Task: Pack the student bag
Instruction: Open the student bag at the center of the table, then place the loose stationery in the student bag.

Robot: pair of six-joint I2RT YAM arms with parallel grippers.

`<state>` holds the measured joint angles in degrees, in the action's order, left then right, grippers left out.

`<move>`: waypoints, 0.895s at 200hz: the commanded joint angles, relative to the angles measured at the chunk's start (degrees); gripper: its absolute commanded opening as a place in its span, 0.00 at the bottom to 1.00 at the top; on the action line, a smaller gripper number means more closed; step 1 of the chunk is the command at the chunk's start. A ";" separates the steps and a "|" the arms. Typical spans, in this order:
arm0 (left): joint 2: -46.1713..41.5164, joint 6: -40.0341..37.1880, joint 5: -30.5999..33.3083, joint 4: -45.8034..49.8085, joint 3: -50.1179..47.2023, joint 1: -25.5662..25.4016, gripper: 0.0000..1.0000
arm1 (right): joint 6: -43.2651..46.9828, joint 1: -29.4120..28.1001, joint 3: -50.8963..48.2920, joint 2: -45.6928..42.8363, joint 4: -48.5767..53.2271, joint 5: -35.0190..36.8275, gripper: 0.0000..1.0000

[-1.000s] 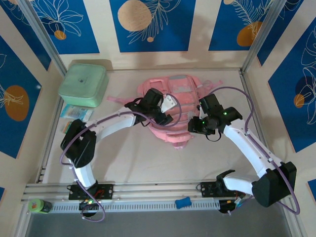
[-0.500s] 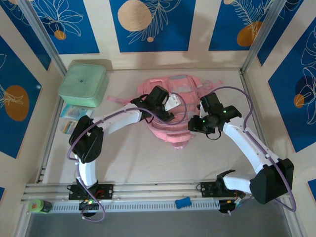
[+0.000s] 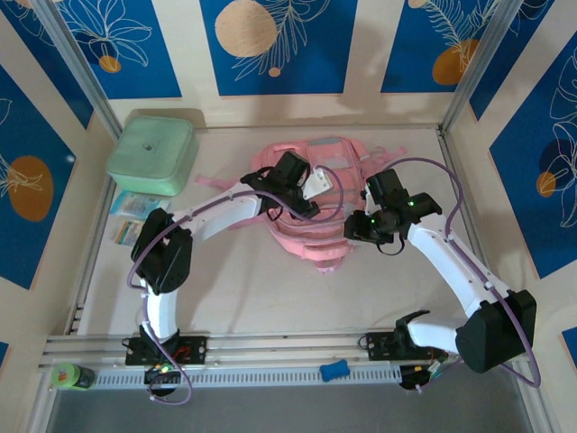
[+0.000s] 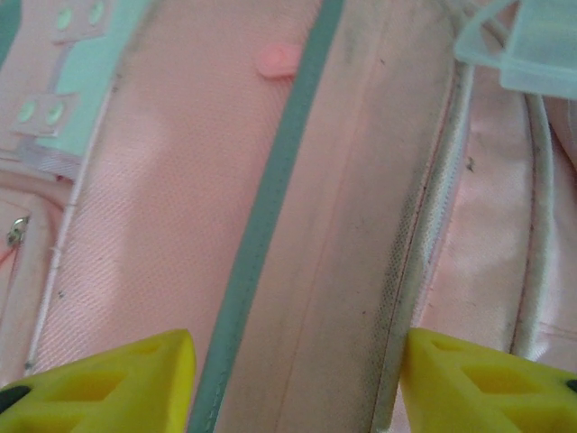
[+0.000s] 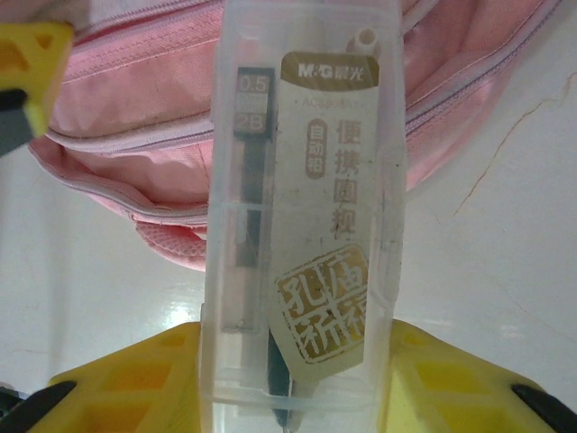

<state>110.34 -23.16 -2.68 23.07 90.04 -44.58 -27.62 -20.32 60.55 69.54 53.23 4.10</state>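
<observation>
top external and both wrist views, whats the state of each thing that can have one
soft pink fabric backpack, lying flat, zip state unclear
clear plastic stationery case, closed, gripped between yellow fingers
mint-green square box, lid on, apart from both grippers
left gripper, open, jaws spread above the backpack fabric
right gripper, shut on the case

White table (image 3: 270,289) under pink student bag (image 3: 309,236), mint-green box (image 3: 153,153) and flat packets (image 3: 138,207) at left.

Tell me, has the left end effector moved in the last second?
Yes. The left end effector slid farther over the student bag, away from the mint-green box.
</observation>
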 commanded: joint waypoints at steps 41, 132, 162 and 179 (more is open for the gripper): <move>1.11 -3.95 11.02 -6.30 -2.85 -0.97 0.40 | 0.98 0.53 0.00 -1.38 1.13 -1.59 0.33; 3.58 3.62 11.42 -5.91 2.66 -0.11 0.13 | 0.54 0.59 1.34 0.14 1.37 -4.80 0.31; -0.13 11.72 11.07 -4.92 5.04 -1.15 0.00 | 1.10 -0.77 3.05 1.62 1.35 -5.50 0.31; -3.00 15.77 9.48 -5.41 4.31 -2.32 0.00 | 1.90 -0.60 3.94 3.08 1.11 -6.07 0.32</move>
<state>112.53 -15.99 7.27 19.11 92.27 -45.87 -27.22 -20.67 61.56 71.22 53.74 0.89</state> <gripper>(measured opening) 0.082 0.410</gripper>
